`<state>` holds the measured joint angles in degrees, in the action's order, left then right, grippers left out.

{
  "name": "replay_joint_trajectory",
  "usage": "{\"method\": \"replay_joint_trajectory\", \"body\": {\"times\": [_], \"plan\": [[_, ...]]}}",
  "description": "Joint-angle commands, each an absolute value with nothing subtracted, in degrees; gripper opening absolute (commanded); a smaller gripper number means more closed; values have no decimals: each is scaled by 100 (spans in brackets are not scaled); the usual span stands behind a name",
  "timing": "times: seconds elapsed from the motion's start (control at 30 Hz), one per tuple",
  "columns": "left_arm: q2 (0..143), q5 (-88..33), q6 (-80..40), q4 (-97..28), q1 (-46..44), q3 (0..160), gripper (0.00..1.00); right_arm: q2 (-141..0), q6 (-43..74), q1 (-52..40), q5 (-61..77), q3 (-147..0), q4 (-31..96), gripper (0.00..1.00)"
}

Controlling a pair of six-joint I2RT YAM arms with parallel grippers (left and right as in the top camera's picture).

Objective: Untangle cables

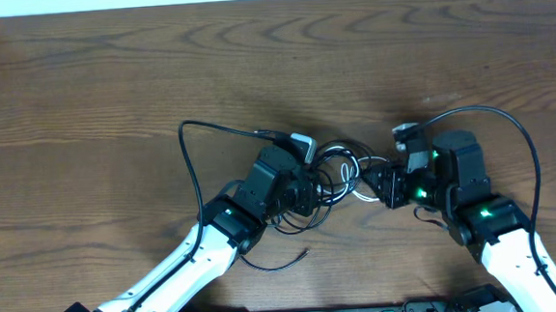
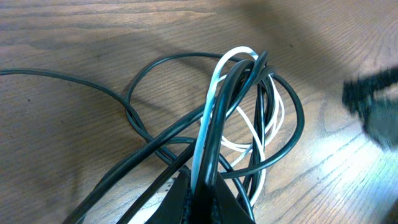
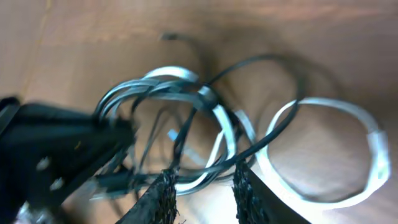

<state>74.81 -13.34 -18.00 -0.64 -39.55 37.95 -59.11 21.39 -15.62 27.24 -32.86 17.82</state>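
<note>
The tangle of thin black and white cables hangs over the middle of the brown wood-grain surface, strung between the two arms. The left tool is clamped tight on a gathered bunch: one white cord and several black ones rise out of its closed jaws and fan into loops. The right tool stands narrowly parted, and cords cross the gap between its fingers without looking pinched. A wide white loop hangs just beside it above the wood.

The main risk is in the left grip. Because it holds several strands together, any pull away from the right arm would probably drag the whole bundle along rather than free a single cord, and could draw the crossings tighter. On the right side, the parted jaws could close on two or three cords at once, since black and white strands overlap there. They could also close on nothing, as the cords are thin and slack.
</note>
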Motion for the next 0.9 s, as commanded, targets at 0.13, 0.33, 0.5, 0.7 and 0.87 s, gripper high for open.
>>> {"method": "replay_joint_trajectory", "body": {"times": [0.13, 0.33, 0.5, 0.7, 0.87], "plan": [[7441, -1699, -1826, -1, -3972, 3817, 8, -6635, 2294, -1734, 2311, -3299, 1151, 26], [7437, -1839, -1826, 121, -3957, 3817, 8, -7321, 2259, -1940, 2930, -3299, 1354, 17], [7437, -1581, -1977, 414, -3736, 3817, 8, -7454, 2086, -2147, 2860, -3299, 2700, 4], [7437, -1304, -2729, 873, -3489, 3817, 8, -7448, 2008, -2147, 2867, -3299, 3059, 3], [7437, -1302, -2729, 526, -3489, 3817, 8, -7238, 2008, -2062, 2862, -3301, 3055, 7]]}}
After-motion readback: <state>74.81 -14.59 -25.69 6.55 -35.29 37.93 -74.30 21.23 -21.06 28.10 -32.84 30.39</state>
